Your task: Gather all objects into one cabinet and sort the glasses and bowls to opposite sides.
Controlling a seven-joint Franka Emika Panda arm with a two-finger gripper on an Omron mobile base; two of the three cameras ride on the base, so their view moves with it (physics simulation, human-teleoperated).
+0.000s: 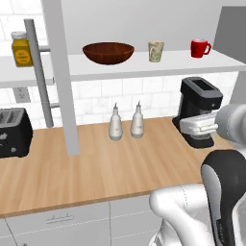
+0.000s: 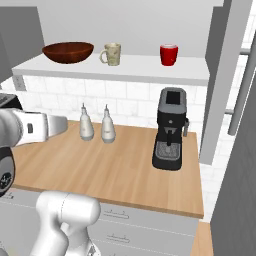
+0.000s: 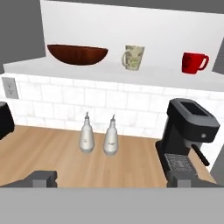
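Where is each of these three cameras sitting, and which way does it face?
Left base view: behind the arm's left, facing the shelf with the bowl; white arm lower right.
Right base view: behind its right, facing the same wall; arm lower left.
Hand view: on the hand, facing the wall; open gripper at the bottom.
All share the bowl, red mug and coffee machine.

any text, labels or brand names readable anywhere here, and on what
No text can be read in these pictures.
Yellow jar on the left shelf: it has a label with dark marks, too small and blurred to read.
Red mug: a faint dark mark on its side, not legible.
Beige speckled mug: a pattern only, no words.
Coffee machine: no readable brand.
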